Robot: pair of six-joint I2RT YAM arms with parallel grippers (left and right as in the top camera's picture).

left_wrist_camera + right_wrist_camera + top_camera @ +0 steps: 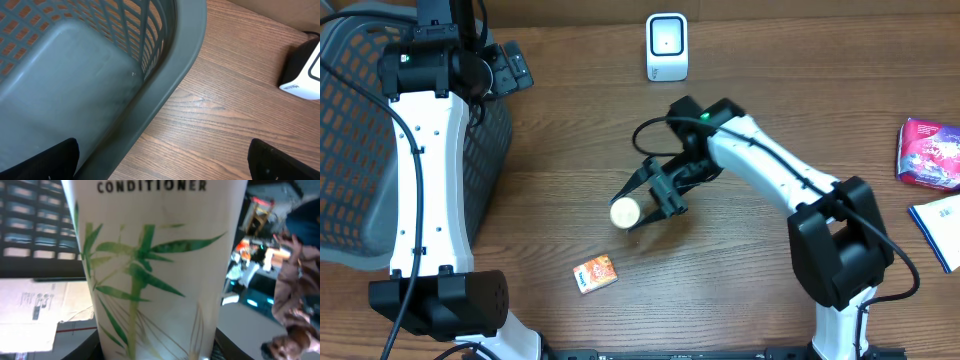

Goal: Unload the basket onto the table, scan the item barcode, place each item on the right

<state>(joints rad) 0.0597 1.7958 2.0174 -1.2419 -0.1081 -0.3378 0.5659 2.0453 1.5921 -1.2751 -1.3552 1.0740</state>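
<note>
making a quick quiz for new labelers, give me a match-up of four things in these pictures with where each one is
Things
1. conditioner bottle
2. white scanner
3. orange box
4. grey basket

Places
a. lying flat near the front edge
b. held in the right gripper
c. at the left end of the table
d. standing at the far edge

Pairs: 1-b, 2-d, 3-a, 4-c

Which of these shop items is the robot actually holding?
The white conditioner bottle, clamped in the right jaws; the small orange box and purple packet lie loose.
</note>
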